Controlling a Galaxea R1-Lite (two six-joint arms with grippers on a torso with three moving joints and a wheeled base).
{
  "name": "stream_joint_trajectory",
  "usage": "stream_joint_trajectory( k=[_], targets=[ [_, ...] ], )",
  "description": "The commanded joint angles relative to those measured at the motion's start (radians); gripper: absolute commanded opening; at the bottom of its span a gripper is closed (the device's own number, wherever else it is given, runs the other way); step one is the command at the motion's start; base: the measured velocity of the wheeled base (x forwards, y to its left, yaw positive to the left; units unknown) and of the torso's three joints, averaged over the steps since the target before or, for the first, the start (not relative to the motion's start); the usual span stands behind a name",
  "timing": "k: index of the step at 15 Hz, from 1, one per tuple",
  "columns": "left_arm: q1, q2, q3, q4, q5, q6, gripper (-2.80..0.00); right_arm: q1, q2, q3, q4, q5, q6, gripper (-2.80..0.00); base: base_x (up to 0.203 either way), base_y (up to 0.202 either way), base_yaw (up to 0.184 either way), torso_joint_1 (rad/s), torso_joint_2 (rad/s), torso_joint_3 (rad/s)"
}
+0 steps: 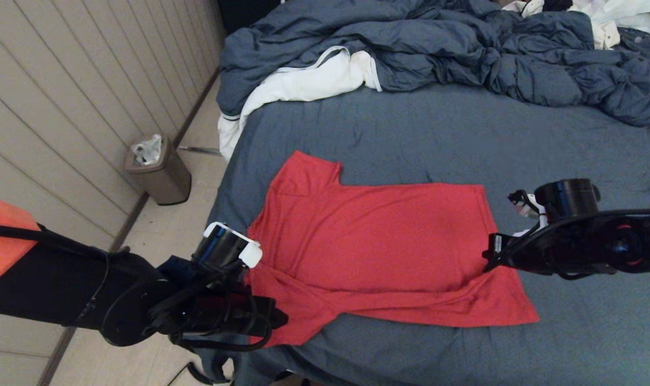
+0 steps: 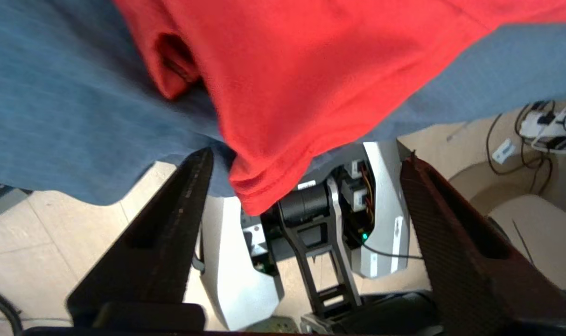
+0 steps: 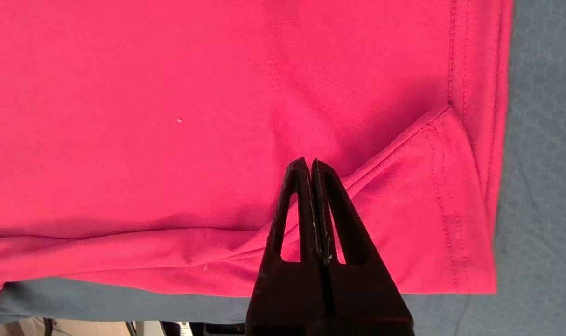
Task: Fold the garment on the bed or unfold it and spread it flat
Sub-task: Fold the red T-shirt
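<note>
At far left I see a panelled wall [image 1: 78,107] and, on the floor [image 1: 158,230] beside it, a small bin [image 1: 161,171] with a pale liner.

My left gripper [image 2: 306,163] sits at the near left edge of the bed [image 1: 464,134], at the shirt's [image 1: 378,246] near left corner. In the left wrist view its jaws stand wide apart with nothing clamped between them. A red sleeve end [image 2: 255,186] droops over the mattress edge into the gap, close to one finger [image 2: 171,224]; I cannot tell whether it touches. Below it I see the robot's base [image 2: 310,233] and the tiled floor.

The shirt lies on the slate-blue sheet in the near middle of the bed, plain side up. Its body is mostly flat. One sleeve [image 1: 303,171] points toward the far left. A fold runs along the near edge.

Behind it, a rumpled duvet [image 1: 464,48] is heaped across the far side. A white cloth [image 1: 303,80] shows beneath its left end and hangs over the bed's edge.

My right gripper [image 3: 309,163] is at the shirt's right edge. In the right wrist view its jaws are pressed together, tips over the red fabric beside a folded-over hem corner [image 3: 450,196]. A thin layer of cloth seems pinched between them.
</note>
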Motion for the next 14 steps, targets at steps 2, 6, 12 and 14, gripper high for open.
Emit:
stream_joint_trajectory(
  k=[2,6,12,14],
  targets=[
    [-0.001,0.036,-0.018,-0.028,0.000,-0.003,0.00,0.002,0.005,0.001,-0.001,0.001,0.001,-2.80,0.000,0.000,0.000,0.000,0.00,0.000],
    [-0.001,0.048,-0.018,-0.076,-0.002,-0.013,0.00,0.002,0.006,0.004,-0.001,0.001,0.001,-2.80,0.000,0.000,0.000,0.000,0.00,0.000],
    [-0.010,0.051,-0.018,-0.080,-0.011,-0.015,0.00,0.003,0.008,0.006,-0.001,0.001,0.001,-2.80,0.000,0.000,0.000,0.000,0.00,0.000],
    [-0.009,0.051,-0.014,-0.094,-0.011,-0.015,0.00,0.002,0.009,0.007,-0.001,0.000,0.001,-2.80,0.000,0.000,0.000,0.000,0.00,0.000]
  ],
)
